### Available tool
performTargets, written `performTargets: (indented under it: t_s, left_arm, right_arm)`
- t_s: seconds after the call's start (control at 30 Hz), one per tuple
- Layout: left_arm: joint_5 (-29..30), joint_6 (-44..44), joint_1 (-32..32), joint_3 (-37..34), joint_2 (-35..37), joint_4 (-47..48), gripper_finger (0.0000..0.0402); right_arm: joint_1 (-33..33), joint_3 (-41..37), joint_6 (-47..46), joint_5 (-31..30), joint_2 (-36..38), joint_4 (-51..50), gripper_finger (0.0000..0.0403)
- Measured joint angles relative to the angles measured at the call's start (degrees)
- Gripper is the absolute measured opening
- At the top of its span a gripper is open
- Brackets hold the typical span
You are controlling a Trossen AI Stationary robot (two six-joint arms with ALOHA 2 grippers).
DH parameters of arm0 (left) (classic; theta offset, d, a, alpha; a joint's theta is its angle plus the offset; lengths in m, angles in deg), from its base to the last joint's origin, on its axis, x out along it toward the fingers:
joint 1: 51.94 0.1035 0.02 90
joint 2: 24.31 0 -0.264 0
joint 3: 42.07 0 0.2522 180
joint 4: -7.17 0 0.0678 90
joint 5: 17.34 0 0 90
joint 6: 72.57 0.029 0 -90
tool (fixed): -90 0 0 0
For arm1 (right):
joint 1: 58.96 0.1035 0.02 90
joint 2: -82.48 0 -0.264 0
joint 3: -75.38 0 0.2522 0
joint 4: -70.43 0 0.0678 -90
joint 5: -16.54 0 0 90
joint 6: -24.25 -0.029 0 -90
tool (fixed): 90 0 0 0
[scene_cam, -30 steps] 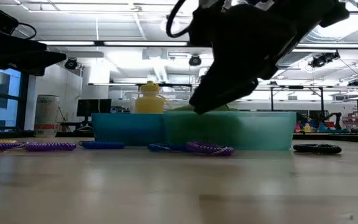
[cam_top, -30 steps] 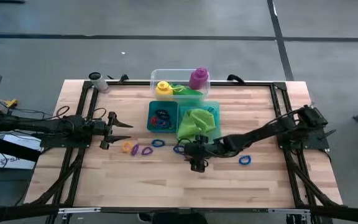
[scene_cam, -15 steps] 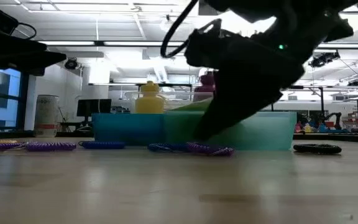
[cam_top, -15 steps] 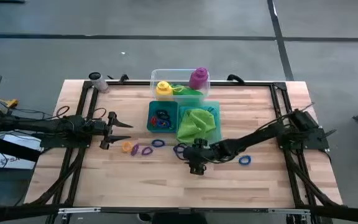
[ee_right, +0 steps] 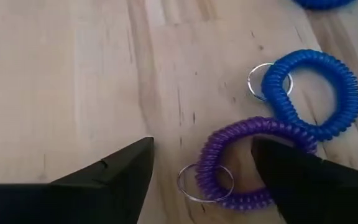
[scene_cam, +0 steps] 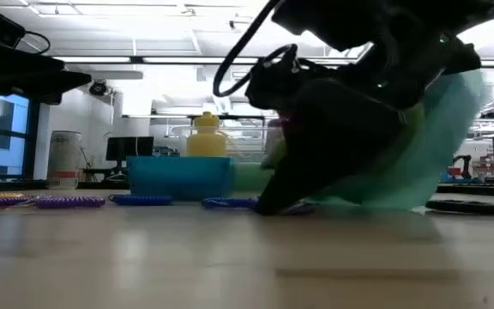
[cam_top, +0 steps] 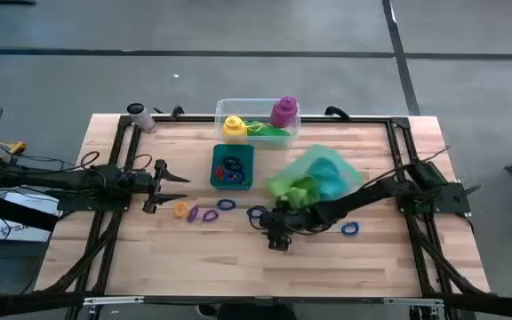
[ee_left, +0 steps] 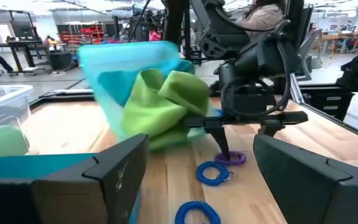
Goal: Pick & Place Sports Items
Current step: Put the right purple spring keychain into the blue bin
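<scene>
My right gripper (cam_top: 276, 235) is open and points down at a purple coil ring (ee_right: 253, 163) on the table, next to a blue ring (ee_right: 312, 93); the purple ring lies between its fingers. The teal tray's right part (cam_top: 327, 173), holding the lime-green cloth (cam_top: 293, 188), is tipped up against my right arm (ee_left: 135, 74). The tray's left part (cam_top: 232, 178) holds several rings. The yellow bottle (cam_top: 233, 126) and purple bottle (cam_top: 284, 111) stand in the clear tub (cam_top: 258, 117). My left gripper (cam_top: 174, 184) is open and empty at the left. My right gripper comes at the purple ring from above, pointing down. One fingertip (ee_right: 303, 177) overlaps the ring's rim (ee_right: 272, 127) in the right wrist view. I cannot tell whether it touches the ring, which lies flat on the table.
Loose rings lie on the table: an orange one (cam_top: 182, 211), a purple one (cam_top: 207, 214), blue ones (cam_top: 227, 204) (cam_top: 351, 229). A black-capped white container (cam_top: 138, 114) stands at the back left. Bare wood lies toward the near edge.
My right gripper has gone down to the table and a little toward the left, over the purple ring. The tray's right part with the green cloth has tipped up and shifted toward the table's right edge, away from the left part, which stayed in place.
</scene>
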Motion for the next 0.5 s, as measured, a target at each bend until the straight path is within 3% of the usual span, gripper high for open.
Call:
performTargets:
  t_s: [0.5]
  left_arm:
    - [0.00,0.00,0.00,0.01,0.00,0.01,0.0236]
  right_arm:
    - [-0.09,-0.11,0.21,0.08,-0.11,-0.30,0.0107]
